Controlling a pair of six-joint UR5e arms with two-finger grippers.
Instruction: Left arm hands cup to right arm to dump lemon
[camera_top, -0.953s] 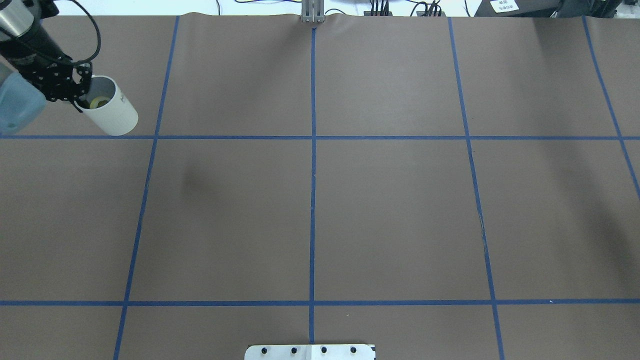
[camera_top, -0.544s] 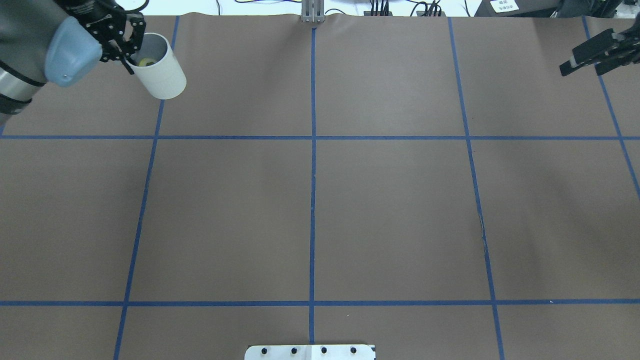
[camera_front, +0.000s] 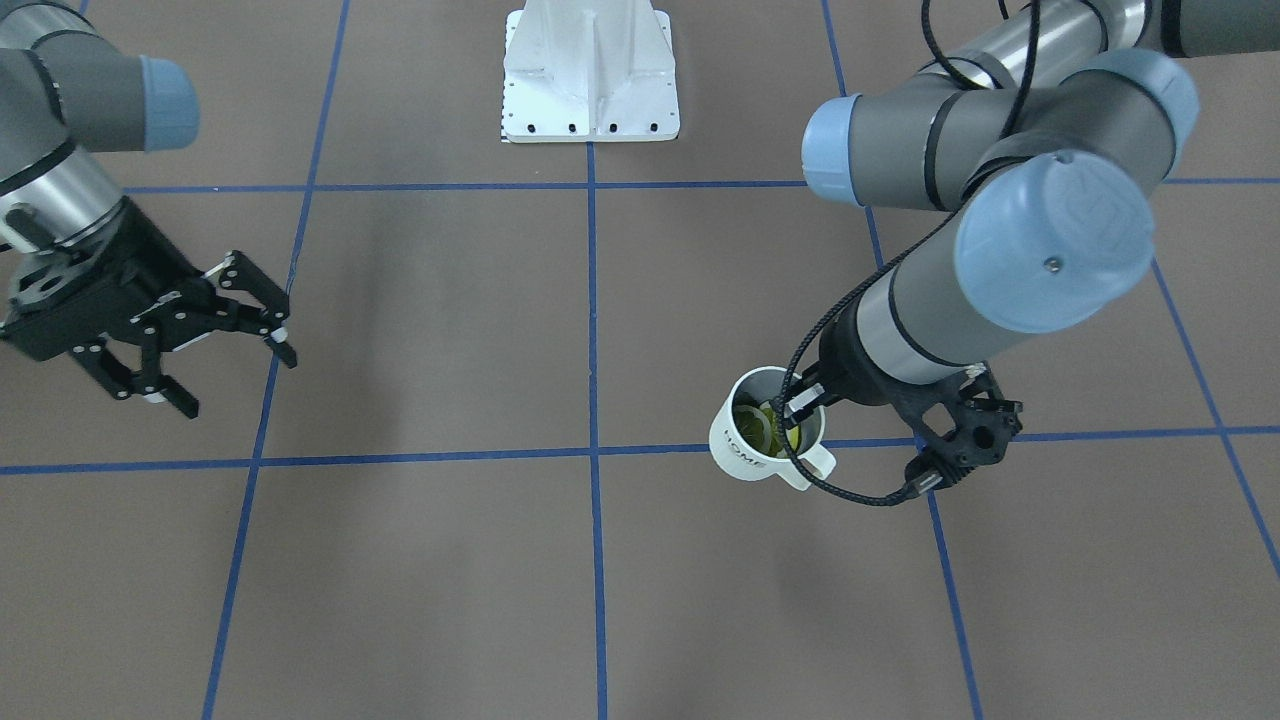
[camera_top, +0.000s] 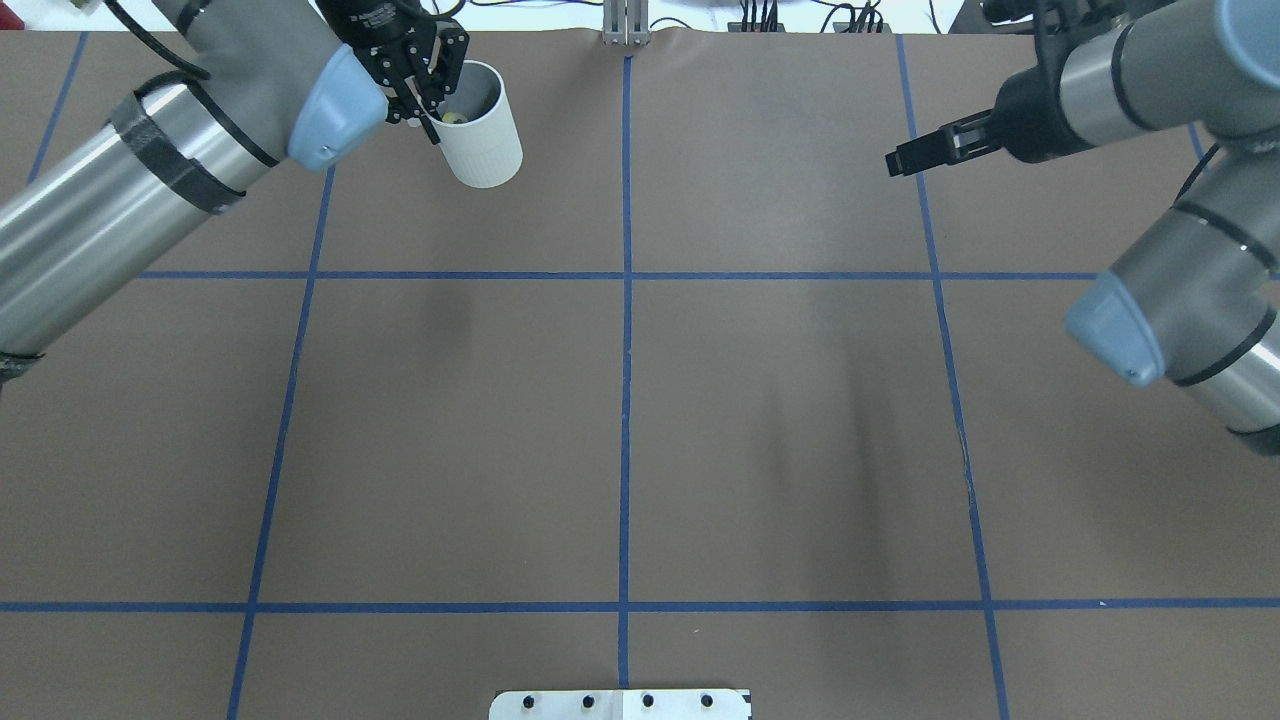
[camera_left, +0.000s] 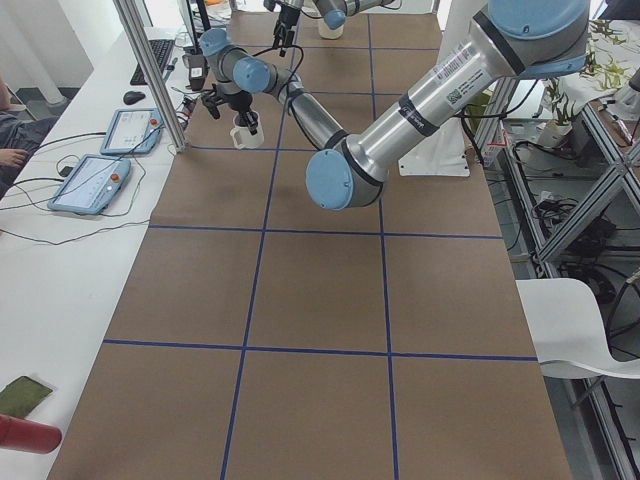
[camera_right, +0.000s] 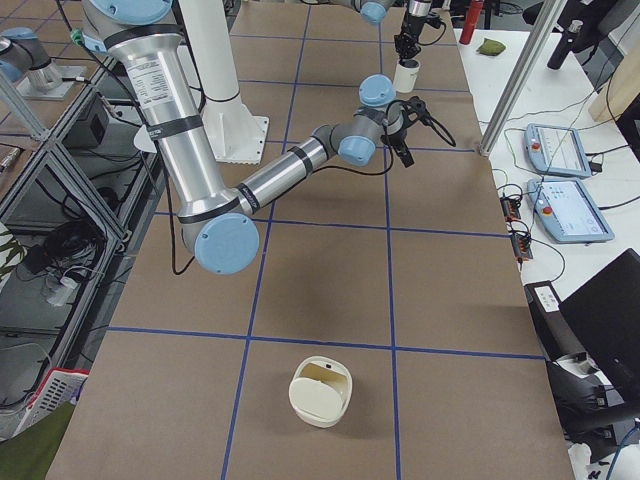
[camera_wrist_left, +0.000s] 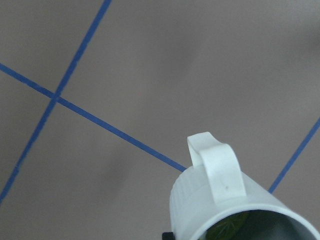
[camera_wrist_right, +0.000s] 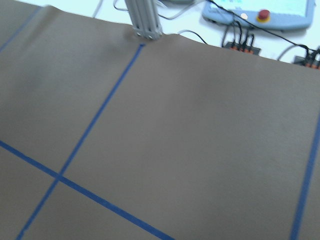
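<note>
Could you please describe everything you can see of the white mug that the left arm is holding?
The white mug looks ceramic, with dark HOME lettering, a grey inside and a squared loop handle. It is held above the brown table, mouth up and slightly tilted, by the left gripper clamped on its rim, one finger inside. A yellow-green lemon piece lies in it.

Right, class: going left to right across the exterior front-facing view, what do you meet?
right arm's black two-finger gripper, white metal robot base, white HOME-lettered cup, left arm's black holed wrist bracket

Brown blue-gridded table (camera_top: 800, 400), white desk (camera_left: 50, 275)
</note>
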